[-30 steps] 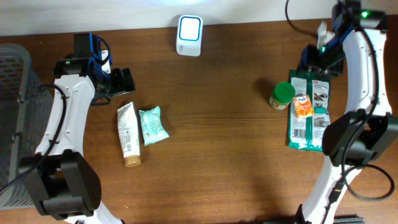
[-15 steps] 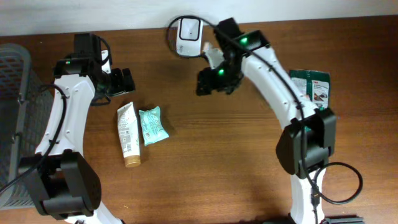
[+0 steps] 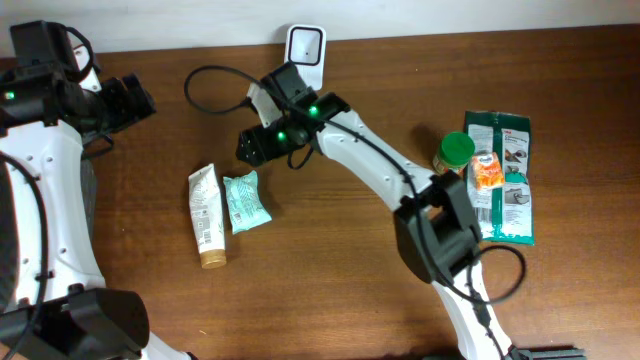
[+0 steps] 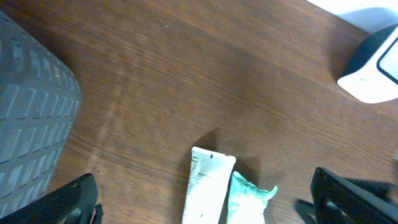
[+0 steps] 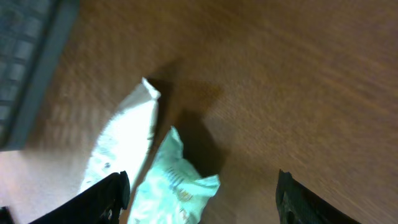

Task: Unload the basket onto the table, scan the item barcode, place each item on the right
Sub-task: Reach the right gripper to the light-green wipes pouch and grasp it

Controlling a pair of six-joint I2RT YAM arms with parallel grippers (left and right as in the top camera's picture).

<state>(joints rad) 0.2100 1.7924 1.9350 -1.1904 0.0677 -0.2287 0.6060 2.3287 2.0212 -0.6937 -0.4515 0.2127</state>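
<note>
brown wooden table (image 3: pixel 330 260): a mint-green crinkled sachet (image 3: pixel 244 201) lies beside a white squeeze tube (image 3: pixel 206 215), ungrasped. the right gripper (image 5: pixel 202 199), jaws spread, is best centred across the sachet's width before closing; the left gripper (image 4: pixel 205 202) is spread, empty.

No legible text. Print on white squeeze tube (image 3: pixel 206 215), mint-green pouch (image 3: pixel 245 201), green flat packets (image 3: pixel 505 190): too small, blurred.

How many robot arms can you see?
2. The left arm runs along the table's left edge. The right arm stretches from the right across the table toward the white tube and teal packet. None seems hidden.
</note>
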